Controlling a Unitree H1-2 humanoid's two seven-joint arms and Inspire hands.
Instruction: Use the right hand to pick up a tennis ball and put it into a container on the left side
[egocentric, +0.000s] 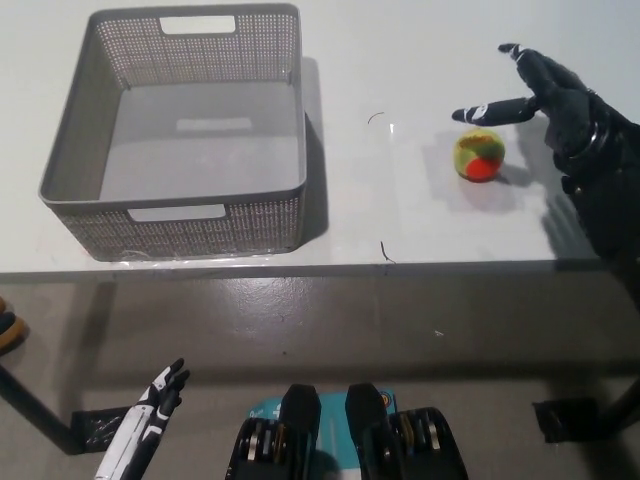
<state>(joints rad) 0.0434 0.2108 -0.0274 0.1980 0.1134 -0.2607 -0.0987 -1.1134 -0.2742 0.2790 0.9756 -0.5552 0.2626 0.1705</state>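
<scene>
We see a tennis ball (479, 156) that's yellow-green with an orange-red patch on its lower side. The basket (74, 130) is grey plastic, walls in a fine perforated mesh pattern, floor plain grey. The table (400, 60) is plain white with a few thin dark scratch marks. The right hand (540, 88) is black with small white marks on the fingers (487, 111). The left hand (150, 415) is white with black fingertips. The floor (320, 320) under the table edge is grey-brown, glossy.
</scene>
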